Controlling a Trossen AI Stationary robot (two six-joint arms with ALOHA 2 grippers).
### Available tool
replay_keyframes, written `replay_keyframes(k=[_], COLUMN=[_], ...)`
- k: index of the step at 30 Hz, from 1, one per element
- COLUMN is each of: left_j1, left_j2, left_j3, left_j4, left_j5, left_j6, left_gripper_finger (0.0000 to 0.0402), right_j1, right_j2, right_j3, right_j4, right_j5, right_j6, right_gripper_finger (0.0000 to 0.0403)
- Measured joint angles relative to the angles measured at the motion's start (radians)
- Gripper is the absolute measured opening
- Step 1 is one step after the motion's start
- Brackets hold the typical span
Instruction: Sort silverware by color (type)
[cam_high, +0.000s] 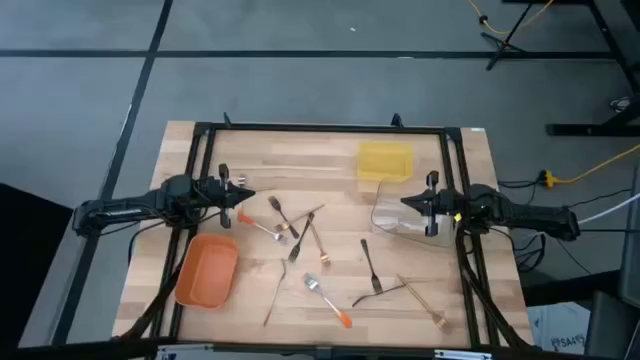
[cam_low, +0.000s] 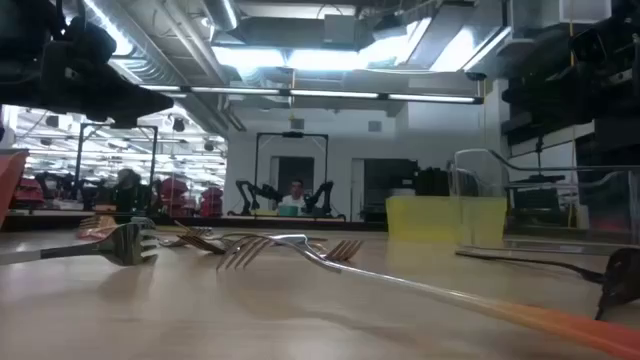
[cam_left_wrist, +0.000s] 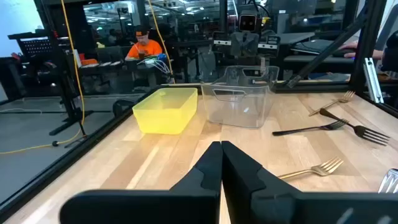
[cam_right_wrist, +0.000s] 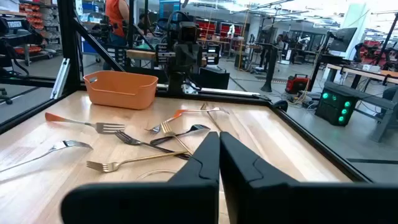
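Note:
Several forks lie flat and scattered on the wooden table: silver ones with orange handles (cam_high: 327, 300), dark ones (cam_high: 371, 262) and gold ones (cam_high: 318, 240). They also show in the right wrist view (cam_right_wrist: 143, 140) and the left wrist view (cam_left_wrist: 311, 169). My left gripper (cam_high: 248, 195) is shut and empty, above the table at its left side. My right gripper (cam_high: 404, 203) is shut and empty at the right side, over the clear tray (cam_high: 400, 215). Both point toward the table's middle.
An orange tray (cam_high: 207, 270) stands at the near left, a yellow tray (cam_high: 385, 161) at the far right, the clear tray next to it toward the near side. A black frame (cam_high: 320, 128) runs round the table. People show in the room beyond.

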Motion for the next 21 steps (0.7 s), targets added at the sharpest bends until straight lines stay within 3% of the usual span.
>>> replay_keyframes(k=[21], left_j1=[0.0], left_j2=[0.0], left_j3=[0.0], left_j4=[0.0], left_j5=[0.0], left_j6=[0.0], left_gripper_finger=[0.0], right_j1=[0.0], right_j2=[0.0], right_j3=[0.0], right_j4=[0.003], right_j5=[0.033], right_j6=[0.0], right_gripper_finger=[0.0003])
